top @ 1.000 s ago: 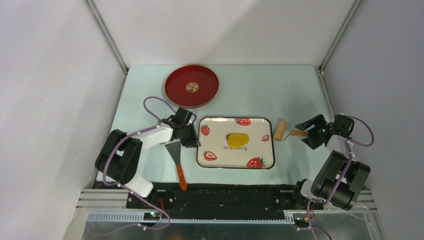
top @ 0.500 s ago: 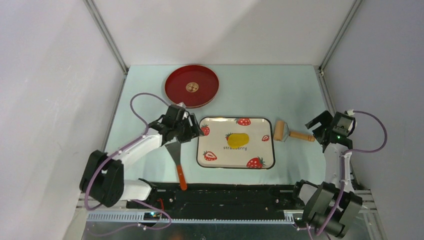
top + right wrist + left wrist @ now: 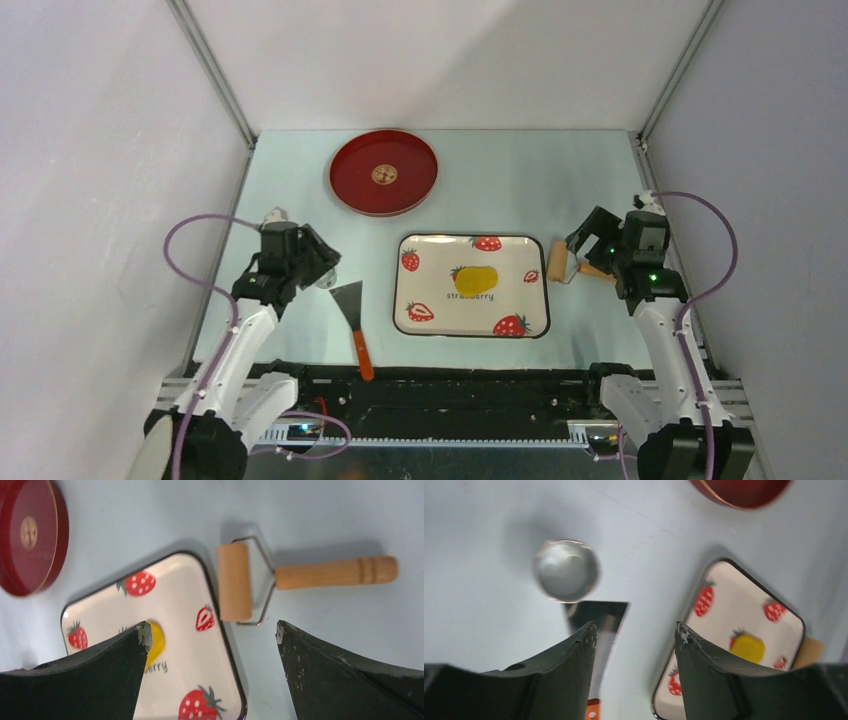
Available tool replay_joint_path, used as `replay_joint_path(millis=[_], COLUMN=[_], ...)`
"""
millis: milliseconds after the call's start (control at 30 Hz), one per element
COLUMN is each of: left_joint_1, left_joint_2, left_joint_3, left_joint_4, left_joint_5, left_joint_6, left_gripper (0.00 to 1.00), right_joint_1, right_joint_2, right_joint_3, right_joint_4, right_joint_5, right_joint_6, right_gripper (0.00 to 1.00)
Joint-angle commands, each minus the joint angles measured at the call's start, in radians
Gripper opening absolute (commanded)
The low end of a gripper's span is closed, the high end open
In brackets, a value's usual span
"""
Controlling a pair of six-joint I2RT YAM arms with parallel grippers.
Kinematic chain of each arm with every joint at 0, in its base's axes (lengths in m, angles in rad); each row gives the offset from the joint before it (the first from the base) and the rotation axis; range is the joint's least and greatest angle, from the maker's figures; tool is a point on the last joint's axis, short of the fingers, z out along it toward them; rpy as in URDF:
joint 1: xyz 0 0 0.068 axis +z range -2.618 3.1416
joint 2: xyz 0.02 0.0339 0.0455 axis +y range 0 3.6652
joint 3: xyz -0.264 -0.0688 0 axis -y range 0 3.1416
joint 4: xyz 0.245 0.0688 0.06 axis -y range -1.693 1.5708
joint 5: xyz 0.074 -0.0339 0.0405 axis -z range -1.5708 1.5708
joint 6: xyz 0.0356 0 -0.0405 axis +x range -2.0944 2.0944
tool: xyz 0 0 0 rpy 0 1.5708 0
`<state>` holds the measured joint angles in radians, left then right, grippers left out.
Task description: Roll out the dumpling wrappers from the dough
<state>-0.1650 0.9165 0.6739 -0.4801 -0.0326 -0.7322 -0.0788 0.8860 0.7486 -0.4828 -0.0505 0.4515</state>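
The dough [image 3: 476, 279] is a flattened yellow oval in the middle of the strawberry tray [image 3: 440, 318], also seen in the left wrist view as dough [image 3: 748, 647] and half hidden behind a finger in the right wrist view as dough [image 3: 156, 639]. No dumpling wrappers show in any view. My left gripper [image 3: 322, 265] hangs left of the tray, open and holding nothing [image 3: 636, 626]. My right gripper [image 3: 588, 243] hovers over the wooden roller's handle, wide open and holding nothing [image 3: 212, 627]. The roller [image 3: 235, 582] lies on the table just right of the tray.
A red plate [image 3: 383, 172] sits behind the tray. A scraper [image 3: 352, 305] with an orange handle lies left of the tray, its blade [image 3: 596, 617] below my left fingers. A small round shiny cutter [image 3: 566, 570] rests on the table beside the blade.
The left arm pulled back leftward from the tray's edge and its jaws opened. The right gripper rose from the roller handle, opened a bit wider and now hangs above it.
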Motion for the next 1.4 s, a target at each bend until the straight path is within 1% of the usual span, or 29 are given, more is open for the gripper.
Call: replay_joint_path(millis=[0, 33, 100, 167, 200, 233, 333, 600, 700, 1000, 1067, 1100, 1133, 1167, 1233, 1367], left_joint_1=[0.164, 0.224, 0.289, 0.319, 0.321, 0.323, 0.326, 0.326, 0.325, 0.326, 0.326, 0.326, 0.326, 0.326, 0.325, 0.322], left_joint_2=[-0.026, -0.017, 0.024, 0.080, 0.119, 0.138, 0.218, 0.345, 0.373, 0.430, 0.431, 0.431, 0.430, 0.429, 0.425, 0.405], left_joint_3=[-0.035, -0.039, -0.048, -0.040, -0.026, -0.019, 0.019, 0.051, 0.037, 0.029, 0.031, 0.032, 0.032, 0.031, 0.027, 0.019], left_joint_4=[-0.113, -0.117, -0.116, -0.104, -0.100, -0.093, -0.083, -0.045, -0.016, 0.042, 0.044, 0.043, 0.044, 0.043, 0.043, 0.042], left_joint_5=[-0.076, -0.050, -0.010, 0.018, 0.044, 0.049, 0.057, 0.075, 0.074, 0.105, 0.106, 0.106, 0.106, 0.108, 0.110, 0.116], left_joint_6=[0.045, 0.050, 0.059, 0.076, 0.089, 0.094, 0.112, 0.130, 0.130, 0.123, 0.125, 0.126, 0.128, 0.129, 0.128, 0.131], left_gripper=[0.61, 0.59, 0.58, 0.56, 0.54, 0.50, 0.41, 0.31, 0.29, 0.33, 0.28, 0.19, 0.14, 0.05, 0.01, 0.00], right_joint_1=[0.104, 0.117, 0.146, 0.165, 0.177, 0.182, 0.204, 0.210, 0.195, 0.153, 0.150, 0.150, 0.149, 0.148, 0.149, 0.149], right_joint_2=[-0.010, -0.009, 0.006, 0.020, 0.024, 0.033, 0.045, 0.056, 0.062, 0.050, 0.052, 0.053, 0.057, 0.058, 0.063, 0.065], right_joint_3=[0.038, 0.038, 0.038, 0.038, 0.038, 0.038, 0.038, 0.038, 0.038, 0.038, 0.038, 0.038, 0.038, 0.038, 0.038, 0.038], right_joint_4=[-0.041, -0.042, -0.049, -0.059, -0.065, -0.068, -0.071, -0.063, -0.068, -0.079, -0.081, -0.081, -0.079, -0.079, -0.079, -0.081], right_joint_5=[-0.026, -0.028, -0.042, -0.050, -0.051, -0.050, -0.049, -0.047, -0.043, -0.074, -0.076, -0.077, -0.080, -0.082, -0.089, -0.104], right_joint_6=[0.010, 0.021, 0.032, 0.043, 0.048, 0.050, 0.056, 0.046, 0.028, 0.008, 0.006, 0.006, 0.005, 0.006, 0.007, 0.002], right_gripper=[0.99, 0.99, 0.99, 0.99, 0.99, 0.99, 0.99, 0.99, 1.00, 0.99, 0.99, 0.99, 0.99, 1.00, 1.00, 0.99])
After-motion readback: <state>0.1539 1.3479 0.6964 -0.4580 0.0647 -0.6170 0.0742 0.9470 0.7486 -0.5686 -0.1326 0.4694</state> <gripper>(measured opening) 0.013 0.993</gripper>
